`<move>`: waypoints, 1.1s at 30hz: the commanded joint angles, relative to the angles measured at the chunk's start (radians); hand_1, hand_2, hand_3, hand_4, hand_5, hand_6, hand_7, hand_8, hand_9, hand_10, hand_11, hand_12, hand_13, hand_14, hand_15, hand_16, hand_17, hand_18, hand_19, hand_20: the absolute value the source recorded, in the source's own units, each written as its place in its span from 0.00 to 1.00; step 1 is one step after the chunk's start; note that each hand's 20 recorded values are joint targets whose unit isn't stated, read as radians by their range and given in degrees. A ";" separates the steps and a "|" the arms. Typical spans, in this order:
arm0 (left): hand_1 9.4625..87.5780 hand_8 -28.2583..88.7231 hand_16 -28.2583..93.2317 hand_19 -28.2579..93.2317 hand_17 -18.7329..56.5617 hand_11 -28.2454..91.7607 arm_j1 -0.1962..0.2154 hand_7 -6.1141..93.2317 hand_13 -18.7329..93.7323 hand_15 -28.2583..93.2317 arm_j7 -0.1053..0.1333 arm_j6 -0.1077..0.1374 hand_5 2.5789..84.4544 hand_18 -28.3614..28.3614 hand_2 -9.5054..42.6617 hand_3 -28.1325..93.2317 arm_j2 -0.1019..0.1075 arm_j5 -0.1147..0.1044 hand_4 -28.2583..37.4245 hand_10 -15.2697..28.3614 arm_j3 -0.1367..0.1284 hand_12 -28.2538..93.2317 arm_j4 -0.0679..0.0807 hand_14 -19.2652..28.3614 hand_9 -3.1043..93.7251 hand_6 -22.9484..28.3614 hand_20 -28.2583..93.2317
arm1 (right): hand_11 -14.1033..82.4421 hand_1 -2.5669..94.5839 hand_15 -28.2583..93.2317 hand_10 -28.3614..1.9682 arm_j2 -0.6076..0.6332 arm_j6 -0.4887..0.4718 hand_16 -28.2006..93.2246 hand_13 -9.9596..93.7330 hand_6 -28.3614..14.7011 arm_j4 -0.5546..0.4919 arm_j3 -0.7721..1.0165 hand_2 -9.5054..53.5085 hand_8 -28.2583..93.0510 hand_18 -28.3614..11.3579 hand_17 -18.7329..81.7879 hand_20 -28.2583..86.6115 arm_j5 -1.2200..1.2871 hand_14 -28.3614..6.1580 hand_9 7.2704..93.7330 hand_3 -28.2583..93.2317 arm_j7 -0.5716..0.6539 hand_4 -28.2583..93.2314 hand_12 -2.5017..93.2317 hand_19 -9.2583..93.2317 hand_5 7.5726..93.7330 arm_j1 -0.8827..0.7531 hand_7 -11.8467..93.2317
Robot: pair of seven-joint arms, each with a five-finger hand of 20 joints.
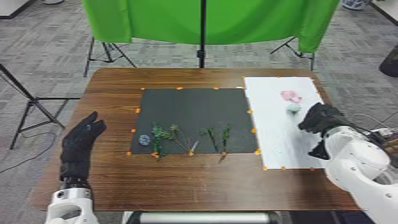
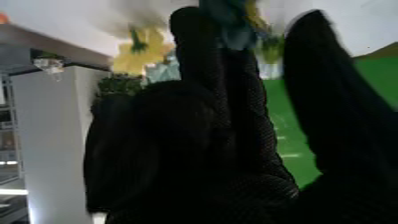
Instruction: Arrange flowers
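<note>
Flowers (image 2: pixel 142 52) are showing yellow in the right wrist view; the head view is giving a pink bloom (image 1: pixel 290 96) on the white sheet (image 1: pixel 271 125) and green sprigs (image 1: pixel 162 132) on the black mat (image 1: pixel 195 105). Green cloth (image 1: pixel 160 20) is hanging behind the counter (image 1: pixel 169 185). The left hand (image 1: pixel 80 140) is held half-curled beside the mat; whether the right hand (image 1: pixel 325 118) is pinching anything, I cannot tell.

Left hand (image 1: pixel 80 142) half-curled, fingers bent, right hand (image 1: pixel 323 120) angled inward, thumb apart (both gloved)
</note>
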 commanded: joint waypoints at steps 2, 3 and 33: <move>0.25 0.19 0.24 0.28 0.32 0.36 0.017 0.17 0.40 0.35 0.002 0.015 0.48 0.69 0.10 0.77 -0.011 0.007 0.09 0.62 0.008 0.34 -0.003 0.68 0.43 0.52 0.38 | 0.27 0.71 0.76 0.61 0.012 0.098 0.53 0.94 0.62 0.037 -0.032 0.00 0.36 0.41 0.83 0.78 -0.070 0.73 0.94 0.60 -0.024 0.15 0.51 1.00 0.80 -0.008 0.28; 0.25 0.19 0.25 0.27 0.32 0.36 0.021 0.17 0.40 0.35 0.003 0.013 0.48 0.69 0.09 0.77 -0.012 0.005 0.10 0.61 0.007 0.34 -0.005 0.68 0.43 0.52 0.38 | 0.27 0.72 0.75 0.62 0.018 0.100 0.53 0.94 0.62 0.032 -0.034 0.00 0.37 0.41 0.83 0.78 -0.074 0.74 0.95 0.61 -0.028 0.15 0.51 1.00 0.82 -0.001 0.29; 0.30 0.18 0.22 0.26 0.38 0.36 0.006 0.18 0.45 0.36 -0.020 0.147 0.54 0.63 0.73 0.64 0.006 -0.047 0.00 0.67 0.056 0.29 -0.023 0.70 0.50 0.54 0.38 | 0.26 0.69 0.75 0.66 -0.668 0.066 0.54 0.95 0.66 0.487 -0.876 0.00 0.37 0.43 0.84 0.80 -0.068 0.77 0.97 0.66 -0.429 0.12 0.53 1.00 0.84 0.925 0.31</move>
